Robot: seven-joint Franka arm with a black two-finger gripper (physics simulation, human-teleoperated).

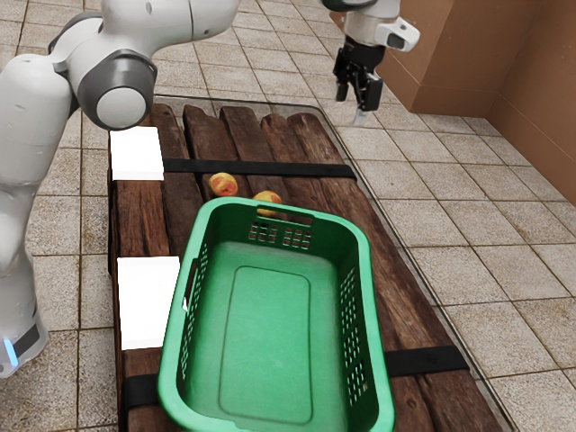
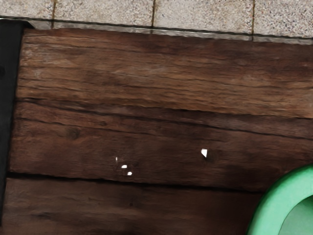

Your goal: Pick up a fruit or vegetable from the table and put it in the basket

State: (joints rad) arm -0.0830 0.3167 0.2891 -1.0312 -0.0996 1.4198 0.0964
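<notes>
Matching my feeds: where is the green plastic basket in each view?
Exterior view: the green plastic basket stands large at lower centre.
Wrist view: one rounded corner of its rim, across bare wood from a black strap.
Shared landmark: that flat black strap crossing the dark wooden table, in the exterior view beyond the basket.

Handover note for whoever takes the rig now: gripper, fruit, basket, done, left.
Gripper: up in the air, jaws apart, not closed on either fruit.
Fruit: two yellow-red ones on the wooden table, just beyond the basket's far end in the exterior view: one in full view, the other partly hidden by the rim.
Basket: upright on the table, no fruit seen inside.
Done: no pick or placement visible.
Left: grasp either fruit, lift, release it in the basket.
</notes>
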